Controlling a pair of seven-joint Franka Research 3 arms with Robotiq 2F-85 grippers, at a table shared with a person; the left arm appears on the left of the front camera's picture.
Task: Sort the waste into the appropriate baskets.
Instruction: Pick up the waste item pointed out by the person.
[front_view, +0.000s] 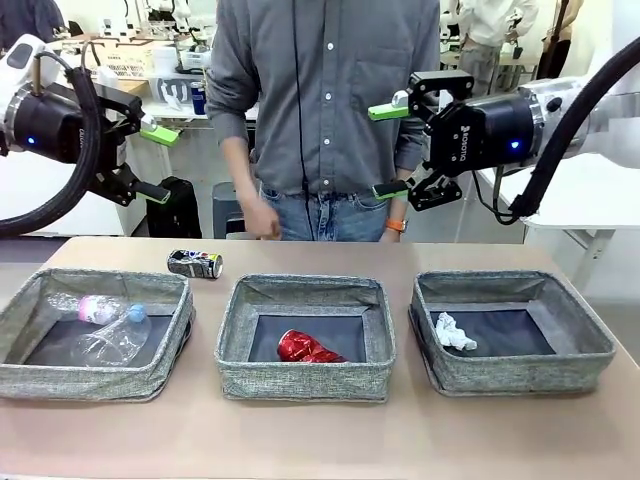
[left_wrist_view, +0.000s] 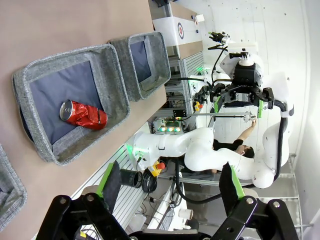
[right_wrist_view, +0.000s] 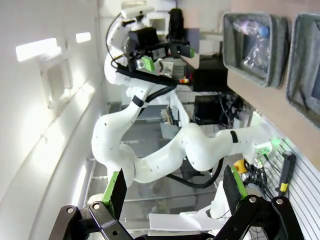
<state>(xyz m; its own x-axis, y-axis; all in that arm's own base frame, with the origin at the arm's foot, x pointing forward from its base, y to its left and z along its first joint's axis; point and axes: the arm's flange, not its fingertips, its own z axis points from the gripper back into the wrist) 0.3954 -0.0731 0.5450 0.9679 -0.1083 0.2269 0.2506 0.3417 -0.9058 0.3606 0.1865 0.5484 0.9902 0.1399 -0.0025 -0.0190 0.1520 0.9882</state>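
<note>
— Fingers first: how do yours stand?

— You have both pairs spread wide with nothing between them. Your left gripper (front_view: 157, 162) hangs at the upper left of the front frame, your right gripper (front_view: 390, 150) at the upper right, both well above the table (front_view: 320, 440). In the left wrist frame the green pads (left_wrist_view: 111, 178) rise from the bottom edge far apart, and the right wrist frame shows its own fingers (right_wrist_view: 118, 191) the same way.

— And the baskets?

— You see three in a row across the lower half of the front frame. The left basket (front_view: 30, 375) holds the clear plastic bottle (front_view: 92, 308) with its pink label, and a second clear plastic bottle (front_view: 112, 342) lies just beside it. The middle basket (front_view: 305, 385) holds the crushed red can (front_view: 306, 348), also visible at the left of the left wrist frame. The right basket (front_view: 590, 345) holds the crumpled white paper wad (front_view: 453, 333).

— Anything outside them?

— You have the dark printed can (front_view: 194, 263) lying on its side on the table, behind the left basket. A person's hand (front_view: 262, 217) hangs at centre, above the table's far edge.
</note>
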